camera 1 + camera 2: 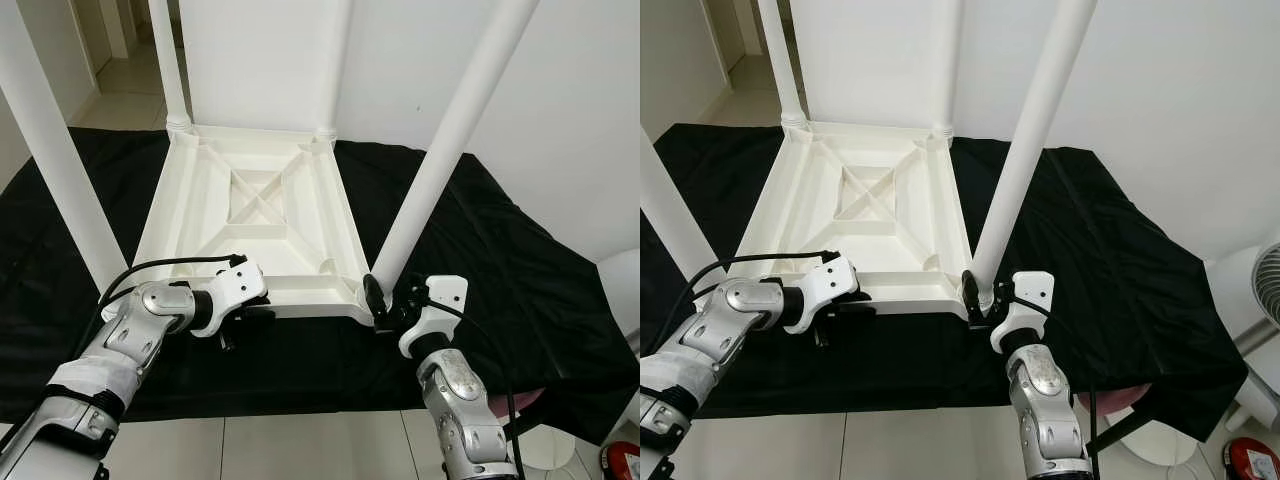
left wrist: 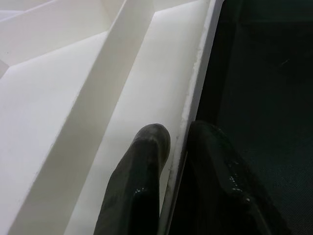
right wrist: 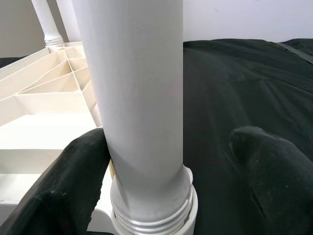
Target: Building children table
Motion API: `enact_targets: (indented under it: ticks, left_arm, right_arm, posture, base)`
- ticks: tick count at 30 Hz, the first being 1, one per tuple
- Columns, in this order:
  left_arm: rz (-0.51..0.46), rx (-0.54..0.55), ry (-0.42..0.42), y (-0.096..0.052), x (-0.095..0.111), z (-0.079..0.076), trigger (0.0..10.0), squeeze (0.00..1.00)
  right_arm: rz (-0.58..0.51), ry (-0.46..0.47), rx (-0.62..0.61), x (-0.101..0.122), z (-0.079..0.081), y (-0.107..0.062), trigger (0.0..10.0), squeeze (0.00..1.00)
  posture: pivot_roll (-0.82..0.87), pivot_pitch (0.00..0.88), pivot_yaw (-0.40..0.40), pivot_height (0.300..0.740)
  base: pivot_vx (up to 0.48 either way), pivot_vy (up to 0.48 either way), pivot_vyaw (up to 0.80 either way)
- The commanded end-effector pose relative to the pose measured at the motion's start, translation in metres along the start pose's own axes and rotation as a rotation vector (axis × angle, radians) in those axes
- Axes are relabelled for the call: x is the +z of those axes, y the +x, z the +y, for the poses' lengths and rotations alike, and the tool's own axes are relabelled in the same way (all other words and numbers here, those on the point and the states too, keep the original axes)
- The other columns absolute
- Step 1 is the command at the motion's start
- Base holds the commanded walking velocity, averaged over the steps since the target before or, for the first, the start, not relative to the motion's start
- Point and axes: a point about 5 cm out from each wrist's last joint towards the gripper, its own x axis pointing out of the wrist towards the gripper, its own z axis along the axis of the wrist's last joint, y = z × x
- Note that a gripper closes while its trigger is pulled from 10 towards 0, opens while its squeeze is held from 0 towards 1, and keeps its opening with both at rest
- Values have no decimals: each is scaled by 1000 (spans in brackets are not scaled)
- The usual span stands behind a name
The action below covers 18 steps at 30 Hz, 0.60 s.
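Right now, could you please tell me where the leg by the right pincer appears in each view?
Left eye view: the leg rises right of centre from the tabletop's near right corner.
Right eye view: the same, nearer centre.
Left wrist view: the rim instead, in the left pincer.
Right wrist view: centre, between the right pincer's fingers.
Shared landmark: the black cloth.

upturned white table [image 1: 250, 215] on black cloth [image 1: 480, 260] | left hand [image 1: 243, 313] at near rim | right hand [image 1: 385, 305] at near-right leg [image 1: 440, 160]
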Motion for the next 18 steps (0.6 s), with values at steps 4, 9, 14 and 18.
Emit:
enact_targets:
  ticks: [4, 9, 14, 18]
  left_arm:
    - [53, 54, 10, -18, -9, 15, 0, 0]
    - [93, 78, -8, -30, -21, 20, 0, 0]
    - [134, 127, -32, -50, -34, 30, 0, 0]
    - [135, 130, -42, -61, -35, 32, 0, 0]
  right_arm:
    - [10, -5, -13, -3, -2, -3, 10000, 0]
    - [12, -8, -16, -4, -2, -4, 10000, 0]
    - [14, -7, -15, -4, -2, -4, 10000, 0]
    - [15, -11, -6, -4, 0, -3, 10000, 0]
  posture:
    - [-43, 0, -74, 740]
    - [-43, 0, -74, 740]
    - [-37, 0, -82, 740]
    - [-41, 0, -74, 740]
  base:
    - [0, 0, 0]
    - [0, 0, 0]
    - [0, 0, 0]
    - [0, 0, 0]
